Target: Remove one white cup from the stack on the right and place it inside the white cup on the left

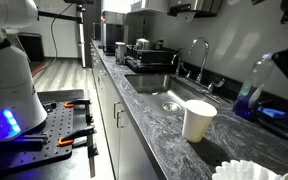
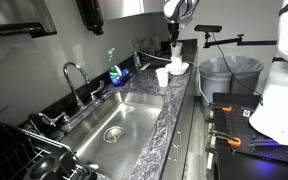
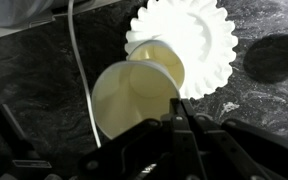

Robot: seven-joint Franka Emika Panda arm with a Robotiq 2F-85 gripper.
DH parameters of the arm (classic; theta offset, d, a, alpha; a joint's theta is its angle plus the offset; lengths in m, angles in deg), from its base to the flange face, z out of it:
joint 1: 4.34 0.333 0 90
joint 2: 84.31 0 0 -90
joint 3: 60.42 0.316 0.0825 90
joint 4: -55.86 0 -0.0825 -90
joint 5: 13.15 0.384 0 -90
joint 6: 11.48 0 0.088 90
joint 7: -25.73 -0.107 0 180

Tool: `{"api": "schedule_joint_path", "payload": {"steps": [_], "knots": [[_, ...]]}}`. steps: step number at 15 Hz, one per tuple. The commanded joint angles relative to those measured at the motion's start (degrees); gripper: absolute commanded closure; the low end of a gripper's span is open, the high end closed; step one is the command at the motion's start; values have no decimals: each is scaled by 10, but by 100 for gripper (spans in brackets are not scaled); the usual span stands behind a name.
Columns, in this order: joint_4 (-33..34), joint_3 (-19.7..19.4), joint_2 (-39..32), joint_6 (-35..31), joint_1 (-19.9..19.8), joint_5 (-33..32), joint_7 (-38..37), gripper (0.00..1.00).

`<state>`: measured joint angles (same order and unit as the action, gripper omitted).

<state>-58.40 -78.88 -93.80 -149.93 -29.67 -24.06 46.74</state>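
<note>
In the wrist view my gripper [image 3: 177, 104] is shut on the near rim of a plain white cup [image 3: 129, 100]. I look straight into the cup. It hangs over the ruffled paper filters [image 3: 199, 35]. In an exterior view the gripper [image 2: 174, 52] reaches down at the far end of the counter, over a white pile [image 2: 178, 68]. The single white cup [image 1: 198, 120] [image 2: 162, 76] stands upright on the counter beside that pile. I can make out the stack apart from the held cup; another white cup shows under it.
A steel sink [image 2: 114, 125] with a faucet [image 1: 197, 50] is set into the dark stone counter [image 1: 164, 140]. A blue soap bottle [image 2: 114, 72] stands behind the sink. A dish rack [image 1: 149, 60] sits further along. Bins [image 2: 229, 75] stand past the counter's end.
</note>
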Motion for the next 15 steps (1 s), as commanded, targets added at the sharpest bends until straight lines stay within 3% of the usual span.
{"api": "schedule_joint_path", "payload": {"steps": [1, 8, 15], "knots": [[-44, -9, 54, -25, 9, -7, 0, 99], [-77, -8, 114, -18, 19, 12, 18, 99], [-108, -6, 167, -3, 55, 104, 108, 99]]}}
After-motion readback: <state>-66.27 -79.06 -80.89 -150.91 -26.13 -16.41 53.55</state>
